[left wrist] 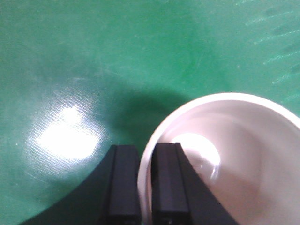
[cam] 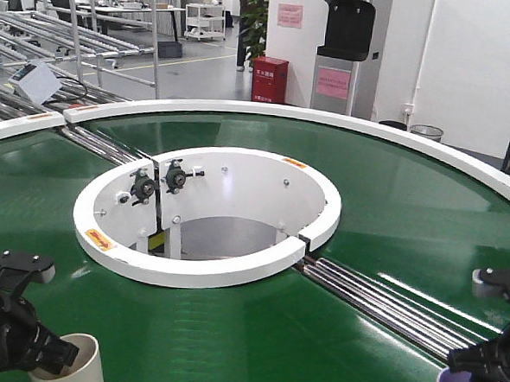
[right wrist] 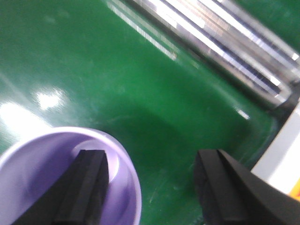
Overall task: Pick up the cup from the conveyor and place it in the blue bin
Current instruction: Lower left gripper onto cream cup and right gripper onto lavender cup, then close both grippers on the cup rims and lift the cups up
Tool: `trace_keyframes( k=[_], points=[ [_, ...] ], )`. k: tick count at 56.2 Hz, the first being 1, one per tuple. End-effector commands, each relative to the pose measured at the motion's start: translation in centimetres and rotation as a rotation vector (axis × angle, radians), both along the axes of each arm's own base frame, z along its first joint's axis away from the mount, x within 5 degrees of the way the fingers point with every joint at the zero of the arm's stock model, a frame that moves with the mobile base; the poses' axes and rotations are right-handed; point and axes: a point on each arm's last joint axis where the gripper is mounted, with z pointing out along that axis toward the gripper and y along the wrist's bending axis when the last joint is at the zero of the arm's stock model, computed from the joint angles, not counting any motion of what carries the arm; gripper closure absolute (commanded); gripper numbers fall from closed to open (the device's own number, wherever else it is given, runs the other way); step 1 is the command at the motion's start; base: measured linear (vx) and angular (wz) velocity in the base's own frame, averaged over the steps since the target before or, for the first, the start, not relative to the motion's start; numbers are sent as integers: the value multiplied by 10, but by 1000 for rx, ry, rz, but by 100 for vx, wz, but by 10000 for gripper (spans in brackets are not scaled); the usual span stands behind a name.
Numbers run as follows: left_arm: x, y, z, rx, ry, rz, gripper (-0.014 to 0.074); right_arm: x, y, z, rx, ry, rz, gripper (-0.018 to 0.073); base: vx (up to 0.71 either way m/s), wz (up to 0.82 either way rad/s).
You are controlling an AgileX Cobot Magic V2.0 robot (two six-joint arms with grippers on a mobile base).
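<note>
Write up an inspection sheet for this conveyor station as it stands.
Surface: green belt, glossy, around a white ring; steel rollers at the seam.
Job's things: white cup and purple cup upright on the belt; blue bin not seen.
Clutter: nothing seen.
Grippers: left gripper shut on the white cup's wall; right gripper open, one finger inside the purple cup.
Cables: a black cable by the white box at the back left.
Surroundings: water dispenser, red box, metal racks behind.
</note>
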Motion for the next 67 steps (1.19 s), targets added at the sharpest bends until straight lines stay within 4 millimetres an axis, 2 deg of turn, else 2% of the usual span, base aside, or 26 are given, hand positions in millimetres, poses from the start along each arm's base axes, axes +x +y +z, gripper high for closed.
trace_keyframes(
  k=[1, 10, 15, 29, 37, 42, 48, 59, 67],
  points=[
    [7, 2, 24, -1, -125, 29, 604, 9, -3, 11, -24, -73, 12, 91, 0, 0],
    [7, 2, 25, 0, -132, 32, 604, 16, -3, 0, -22, -70, 17, 163, 0, 0],
    [8, 2, 25, 1, -134, 33, 604, 17, -3, 0, -21, -81, 17, 249, 0, 0],
    [9, 3, 26, 2, -154, 43, 604, 18, -3, 0, -18, -87, 18, 564, 0, 0],
    [6, 2, 29, -3, -143, 34, 604, 16, 0, 8, -1, -115, 21, 574, 0, 0],
    [1, 1, 37, -6, -152, 25, 604, 12, 2, 24, 13, -189, 43, 573, 0, 0],
    [-6, 2, 60, -3, -235, 32, 604, 6, 10, 49, 12, -302, 108, 571, 0, 0],
    [-28, 4, 109, -2, -426, 53, 603, -12, 39, 96, 8, -529, 229, 568, 0, 0],
    [-49, 5, 144, 7, -574, 64, 603, -33, 59, 126, 61, -666, 263, 568, 0, 0]
  ],
)
